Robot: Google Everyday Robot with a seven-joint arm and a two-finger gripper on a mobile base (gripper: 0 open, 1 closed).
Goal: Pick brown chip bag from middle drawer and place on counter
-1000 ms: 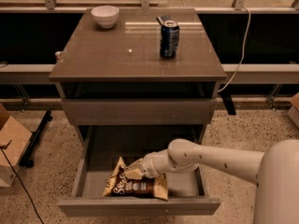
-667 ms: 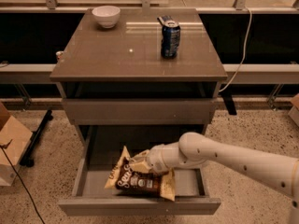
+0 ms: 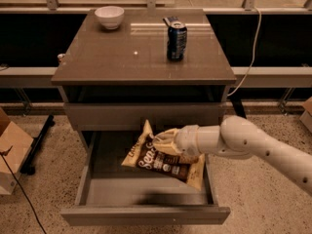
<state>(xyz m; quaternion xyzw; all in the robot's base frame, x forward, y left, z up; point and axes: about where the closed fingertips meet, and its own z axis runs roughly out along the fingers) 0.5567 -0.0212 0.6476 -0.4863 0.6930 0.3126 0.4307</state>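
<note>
I am pinching the brown chip bag [image 3: 162,164] by its top edge in my claw [image 3: 160,143], its long axis slanting down-right above the middle drawer [image 3: 112,182], below the bench [image 3: 141,57].

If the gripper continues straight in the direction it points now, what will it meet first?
Beyond the brown chip bag it holds, the gripper points left across the middle drawer. It would probably meet the drawer's left wall first, though depth is unclear.
</note>
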